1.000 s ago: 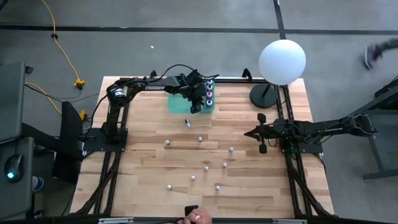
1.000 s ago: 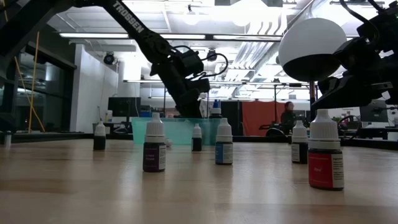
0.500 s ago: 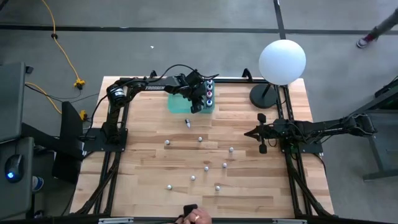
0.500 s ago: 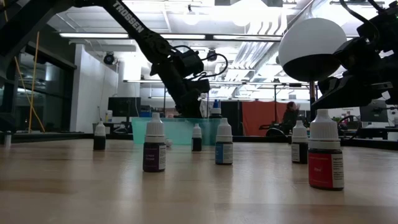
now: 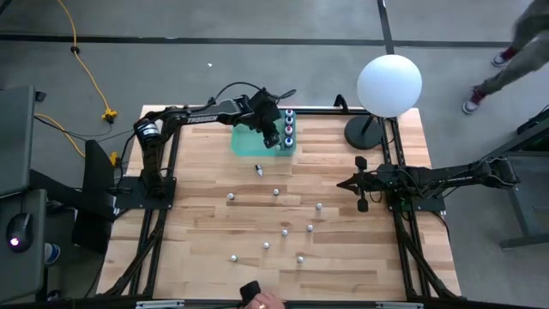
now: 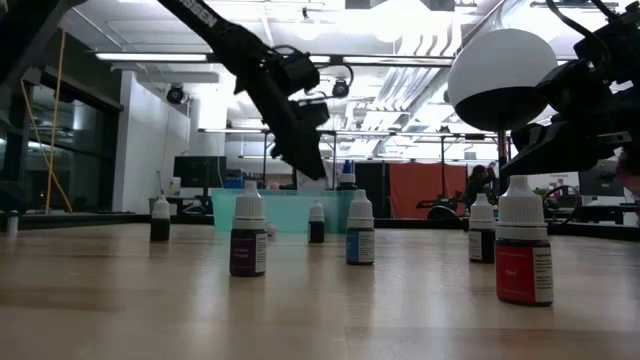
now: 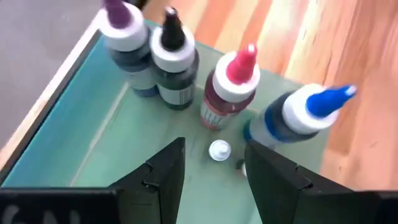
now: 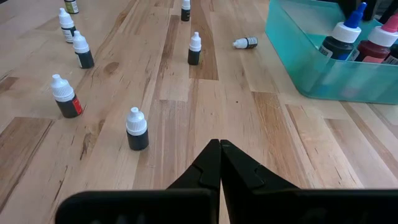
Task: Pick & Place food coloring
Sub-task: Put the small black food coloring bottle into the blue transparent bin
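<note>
Risk notes, big to small:

- Wooden surface [image 5: 343,257]: nine small food coloring bottles are left scattered across its middle, well apart from each other. One of them [image 5: 258,169] lies on its side just in front of the teal bin [image 5: 244,146]; a tipped bottle is likely to roll or be pushed away when a grasp is tried.
- Teal bin: four upright bottles are crowded in one corner, purple cap [image 7: 129,43], black cap [image 7: 174,59], red cap [image 7: 230,87], blue cap [image 7: 292,118]. A small white-capped bottle [image 7: 219,150] is seen on the bin floor among them. Any sideways sweep on exit could topple the cluster.
- Left hand [image 7: 211,180]: held above the bin, fingers apart, nothing gripped.
- Right hand [image 8: 219,163]: parked low over the right side, fingers together, empty. Nearest bottle [image 8: 137,129] is close; a blind move could clip it.
</note>
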